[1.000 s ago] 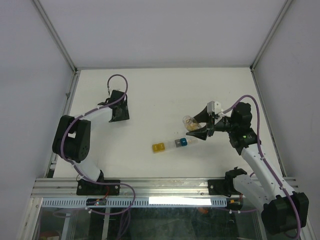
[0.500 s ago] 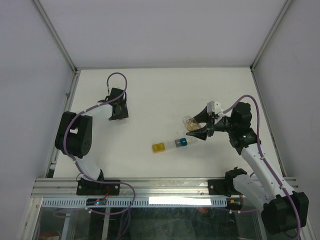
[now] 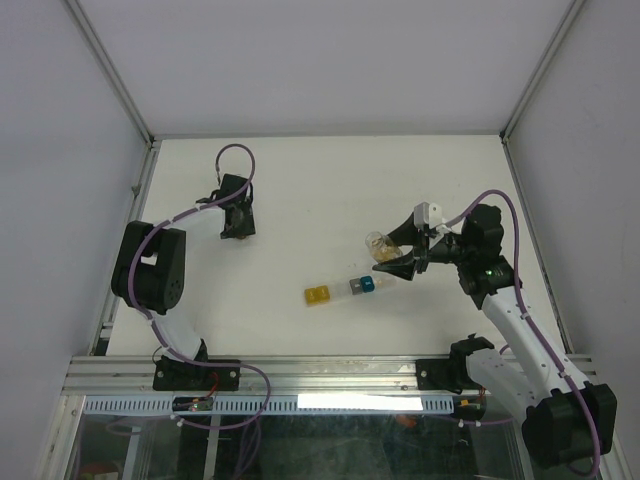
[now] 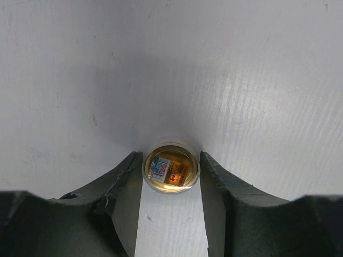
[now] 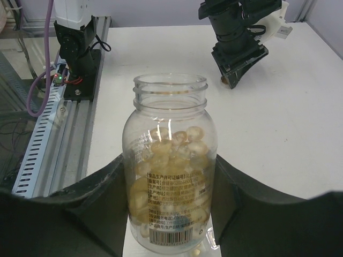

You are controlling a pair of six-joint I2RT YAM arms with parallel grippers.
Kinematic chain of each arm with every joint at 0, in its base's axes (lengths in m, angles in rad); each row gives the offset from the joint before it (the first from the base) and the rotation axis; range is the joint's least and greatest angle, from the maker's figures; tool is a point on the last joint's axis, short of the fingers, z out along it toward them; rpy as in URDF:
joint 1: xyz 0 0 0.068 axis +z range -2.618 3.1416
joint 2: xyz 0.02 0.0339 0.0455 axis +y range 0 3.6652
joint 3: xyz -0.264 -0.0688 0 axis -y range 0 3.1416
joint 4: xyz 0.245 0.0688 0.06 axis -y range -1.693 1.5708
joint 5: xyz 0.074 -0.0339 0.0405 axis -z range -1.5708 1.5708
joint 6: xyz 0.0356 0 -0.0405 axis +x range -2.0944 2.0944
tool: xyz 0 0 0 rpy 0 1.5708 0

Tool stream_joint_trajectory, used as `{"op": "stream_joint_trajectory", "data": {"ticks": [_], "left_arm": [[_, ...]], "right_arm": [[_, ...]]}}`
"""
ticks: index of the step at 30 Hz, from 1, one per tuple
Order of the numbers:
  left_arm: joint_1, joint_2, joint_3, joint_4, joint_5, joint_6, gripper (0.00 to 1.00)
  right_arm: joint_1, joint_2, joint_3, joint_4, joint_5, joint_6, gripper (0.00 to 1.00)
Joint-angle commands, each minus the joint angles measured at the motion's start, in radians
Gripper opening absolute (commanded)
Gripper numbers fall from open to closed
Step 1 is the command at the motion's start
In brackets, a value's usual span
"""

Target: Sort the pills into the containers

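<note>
nearest the robot's side, the strip of containers [image 3: 352, 287] is lying on the white table [image 3: 300, 180], apart from both claws. counting them: two yellow compartments [image 3: 318, 296] at the strip's 8 o'clock end, one greyish compartment [image 3: 355, 287], and one blue compartment [image 3: 368, 284] touching it. any clear ones are too faint to count.

at 1 o'clock of the strip, the right gripper [image 5: 170, 166] is clamping one clear pill bottle [image 5: 170, 101]. one of its fingers [image 5: 107, 203] is pressing on each side, and the mouth is uncapped. the pills [image 5: 171, 147] are sitting inside as a tan heap, too overlapped to count. some are also lying in the clear end compartment.

farthest, at 10 o'clock of the strip, the left gripper [image 4: 171, 158] is clamping one small round amber piece [image 4: 171, 171], both fingertips [image 4: 126, 179] touching its rim. whether it is a cap or a small bottle cannot be told.

judgement: sorting has begun, and what comes next depends on what the amber piece is. if it is a cap meant for the bottle, capping well is calling for three things:
- bringing the cap directly above the bottle mouth
- turning the cap slowly, so the threads are catching evenly
- gripping firmly enough that the smooth bottle is not slipping

the strip is looking light and is unheld, so the bottle rim should not be nudging it.
</note>
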Motion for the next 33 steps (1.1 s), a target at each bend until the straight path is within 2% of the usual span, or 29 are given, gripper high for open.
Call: {"op": "stream_joint_trajectory", "data": {"ticks": [1,5,9,13,18,23,27,33], "left_arm": [[0.007,-0.031,0.031,0.002,0.09,0.008,0.28],[-0.015,-0.129,-0.006,0.013,0.212,-0.016,0.26],[-0.074,-0.272,-0.094,0.109,0.426,-0.059,0.25],[-0.15,-0.415,-0.208,0.366,0.675,-0.142,0.25],[-0.246,-0.453,-0.299,0.674,0.92,-0.277,0.25],[-0.317,-0.433,-0.29,0.821,1.014,-0.349,0.25],[-0.346,-0.415,-0.264,0.878,1.071,-0.375,0.25],[-0.377,-0.391,-0.242,0.884,1.074,-0.377,0.25]], "right_arm": [[-0.008,0.002,0.049,0.009,-0.023,-0.041,0.0],[-0.008,0.01,0.058,-0.052,-0.022,-0.108,0.0],[-0.008,0.019,0.089,-0.171,-0.024,-0.221,0.0],[-0.008,0.018,0.144,-0.378,-0.016,-0.381,0.0],[-0.004,0.02,0.214,-0.594,0.041,-0.55,0.0],[0.032,0.028,0.245,-0.72,0.106,-0.623,0.0],[0.1,0.027,0.228,-0.716,0.213,-0.623,0.0],[0.154,0.05,0.226,-0.686,0.316,-0.567,0.0]]}}
